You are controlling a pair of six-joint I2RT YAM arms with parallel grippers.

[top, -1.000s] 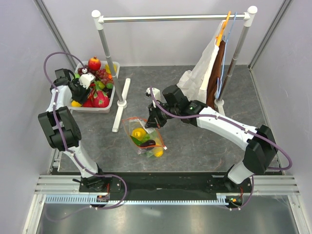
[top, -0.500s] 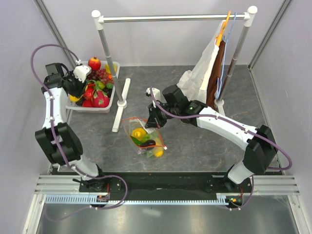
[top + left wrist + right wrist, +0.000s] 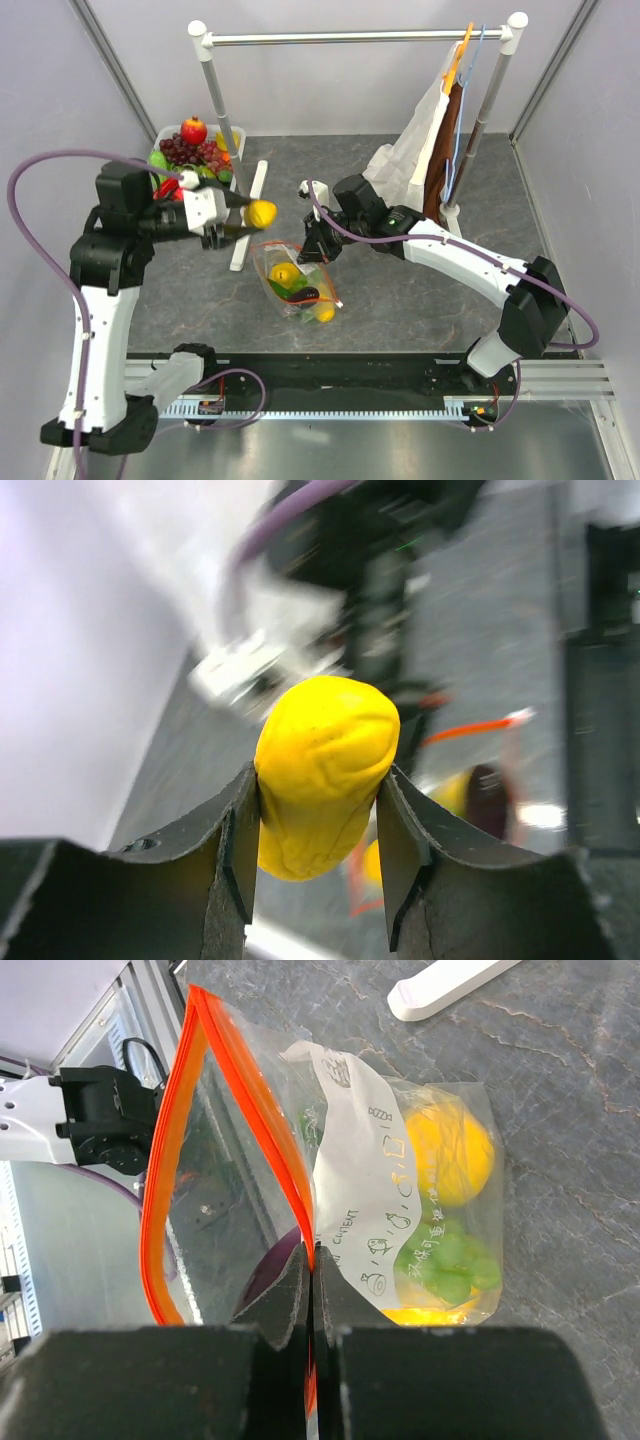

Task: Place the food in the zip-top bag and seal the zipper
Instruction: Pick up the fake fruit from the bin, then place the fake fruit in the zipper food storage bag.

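On a grey stone-patterned table, a white clothes rack is standing at the back, with a white cloth hanging from its right end. The left arm is reaching across from the left side, and the right arm is stretching in from the right toward the middle. A white bin heaped with toy fruit is sitting at the back left, beside the rack's foot. The zip-top bag is lying near the table's centre, with its mouth raised and gaping open. The right gripper is pinching its closed fingers on the zipper, the orange-red strip along that mouth. Inside the bag, a lemon, green grapes and a purple eggplant are lying together behind the white label. The left gripper is clamping a yellow toy fruit between its two fingers. It is holding the fruit in the air between the bin and the bag, well higher than the bag's raised mouth.
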